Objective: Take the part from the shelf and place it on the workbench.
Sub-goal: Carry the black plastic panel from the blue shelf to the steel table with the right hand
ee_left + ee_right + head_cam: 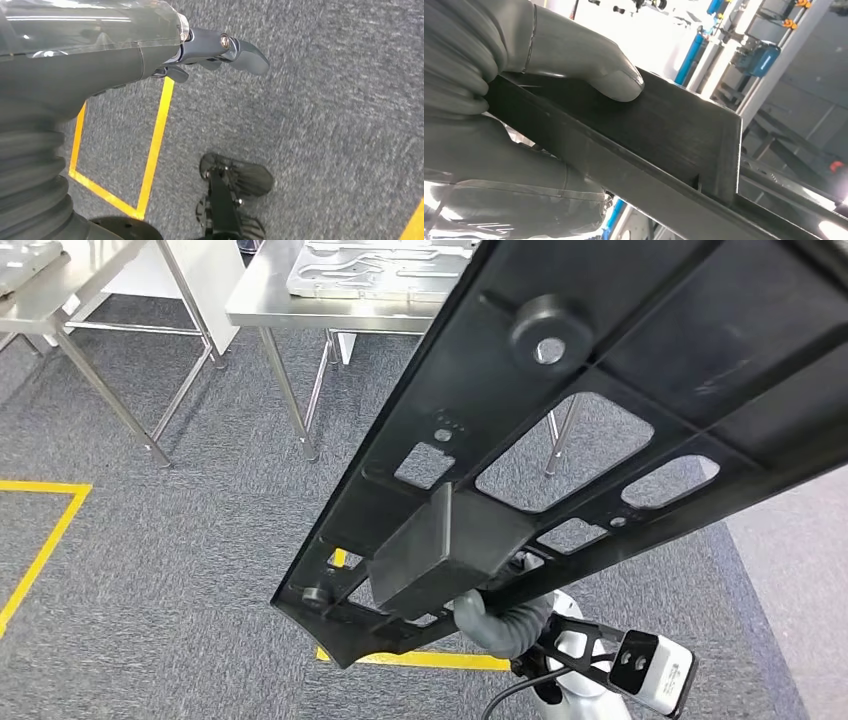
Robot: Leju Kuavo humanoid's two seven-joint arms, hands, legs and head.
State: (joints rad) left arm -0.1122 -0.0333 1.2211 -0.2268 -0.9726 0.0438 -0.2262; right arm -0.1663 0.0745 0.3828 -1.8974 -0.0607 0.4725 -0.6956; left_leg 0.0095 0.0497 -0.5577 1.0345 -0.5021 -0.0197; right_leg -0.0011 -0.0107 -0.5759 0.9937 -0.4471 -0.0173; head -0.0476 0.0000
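The right hand (500, 618) holds the part (560, 440), a long black plastic panel with cut-out windows and a raised round boss, by its near end, just beside a solid block moulded on that end. In the right wrist view the thick grey thumb (589, 65) presses flat on the face of the panel while the rest of the hand wraps under its edge, so the panel is pinched through its thickness; a grip at 1 end probably suits a piece this long and thin because it leaves the far end free to be laid down first. The panel is carried in the air, tilted, running from low near the robot's body up and away to the right, well clear of the grey carpet (180, 570) and its yellow tape lines (45, 540). The workbench (330, 310), a steel table on thin legs with a metal tray on top, stands ahead and apart from the panel, so the carry looks part way done and the placing is not yet begun. The left hand (220, 47) hangs beside the body over the carpet, holding nothing, its dark fingers loosely curled and apart, presumably kept out of the way since 1 hand is enough for the load.
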